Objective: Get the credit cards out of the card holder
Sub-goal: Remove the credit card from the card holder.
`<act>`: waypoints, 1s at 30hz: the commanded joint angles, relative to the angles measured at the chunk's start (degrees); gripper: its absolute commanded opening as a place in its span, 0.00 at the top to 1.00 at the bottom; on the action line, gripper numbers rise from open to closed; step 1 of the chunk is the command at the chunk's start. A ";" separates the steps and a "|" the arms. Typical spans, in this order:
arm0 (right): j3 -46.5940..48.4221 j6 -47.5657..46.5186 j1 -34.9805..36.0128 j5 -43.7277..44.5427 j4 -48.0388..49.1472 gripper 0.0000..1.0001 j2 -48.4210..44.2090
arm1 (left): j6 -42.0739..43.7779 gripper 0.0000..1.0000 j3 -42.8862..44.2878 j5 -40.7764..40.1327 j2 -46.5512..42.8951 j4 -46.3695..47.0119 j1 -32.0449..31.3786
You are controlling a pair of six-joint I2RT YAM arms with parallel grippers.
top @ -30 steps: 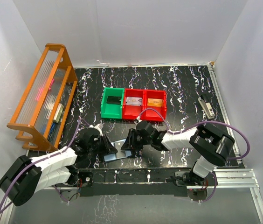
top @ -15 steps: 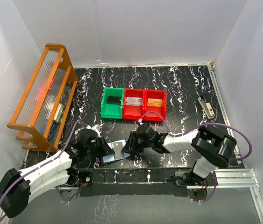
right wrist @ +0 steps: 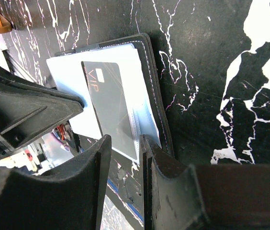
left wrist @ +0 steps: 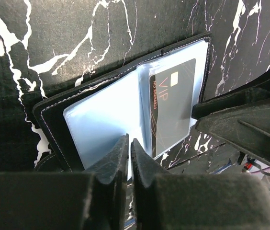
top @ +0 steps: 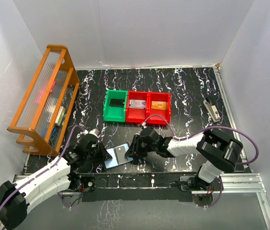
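Note:
The card holder [top: 117,155] lies open on the black marbled table near the front edge, between my two grippers. In the left wrist view its light-blue panels [left wrist: 104,120] face up and a black "VIP" credit card [left wrist: 173,105] sits in the right pocket. My left gripper [left wrist: 129,146] is shut, its tips on the near edge of the left panel. My right gripper [right wrist: 125,143] is open, its jaws straddling the near edge of the card [right wrist: 108,105] and its pocket. In the top view the left gripper [top: 105,153] is at the holder's left and the right gripper [top: 132,152] at its right.
A green bin [top: 115,115] and two red bins [top: 137,115] [top: 159,116] stand in a row behind the holder, each with a card inside. An orange rack [top: 44,100] stands at the left. A small grey object [top: 212,110] lies at the right.
The left arm has drawn back and its gripper has shifted slightly left on the holder. The holder now lies a little more open and further left. The right gripper has hardly moved.

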 commanded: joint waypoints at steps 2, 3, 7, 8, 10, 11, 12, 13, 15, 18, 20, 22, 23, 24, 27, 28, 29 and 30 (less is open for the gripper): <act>1.52 -3.20 0.14 0.96 -3.65 0.71 0.45 | 0.14 0.72 2.86 -1.85 0.84 -2.98 0.22; 2.21 -3.87 0.10 0.72 -3.74 0.71 0.10 | 0.70 0.67 4.01 -3.67 1.59 -5.25 0.22; 5.09 -6.58 0.10 -2.04 -3.53 0.73 -0.10 | 0.21 0.48 8.51 -14.16 1.36 -15.53 0.19; 6.11 -7.05 0.07 -3.07 -3.70 0.73 0.54 | -0.26 0.44 8.72 -15.24 0.52 -15.91 0.22; 7.88 -7.32 0.07 -4.43 -4.26 0.74 1.98 | -2.92 0.43 8.57 -16.33 -0.07 -16.73 0.22; 8.31 -7.12 0.10 -4.21 -4.38 0.75 2.26 | -3.50 0.43 8.18 -16.48 0.33 -16.65 0.22; 8.30 -6.65 0.08 -4.02 -3.70 0.75 2.22 | -4.59 0.43 7.43 -16.28 0.84 -16.52 0.27; 7.98 -6.22 0.12 -4.18 -2.61 0.76 2.01 | -5.17 0.43 6.46 -15.80 1.53 -16.42 0.23; 8.10 -6.02 0.10 -4.61 -1.65 0.77 1.82 | -5.35 0.46 4.41 -14.17 2.77 -14.69 0.22; 9.40 -6.37 0.20 -5.96 -1.78 0.84 2.00 | -5.37 0.56 1.58 -11.17 3.88 -10.50 0.18; 9.36 -6.24 0.21 -6.67 -1.10 0.84 1.41 | -5.36 0.61 0.67 -10.36 3.57 -8.84 0.22; 9.67 -6.55 0.24 -6.86 -1.69 0.84 0.42 | -4.83 0.64 0.18 -9.24 2.87 -6.99 0.22; 9.82 -6.70 0.18 -6.78 -2.65 0.84 0.15 | -4.61 0.65 0.12 -8.77 2.80 -6.35 0.20; 10.28 -6.94 0.17 -5.88 -4.31 0.83 -0.06 | -4.40 0.66 0.11 -8.54 2.79 -5.93 0.22; 11.91 -7.96 0.22 2.10 -14.03 0.77 -0.73 | -4.28 0.68 -0.06 -7.99 3.41 -4.63 0.22; 11.84 -7.88 0.16 4.98 -16.45 0.75 -1.19 | -4.04 0.69 -0.19 -7.52 3.76 -3.67 0.18; 11.41 -7.75 0.15 7.05 -17.67 0.73 -1.75 | -3.72 0.69 -0.24 -6.87 4.37 -2.64 0.17; 11.02 -7.73 0.17 8.53 -18.68 0.71 -2.29 | -3.23 0.69 -0.25 -6.14 4.89 -1.11 0.21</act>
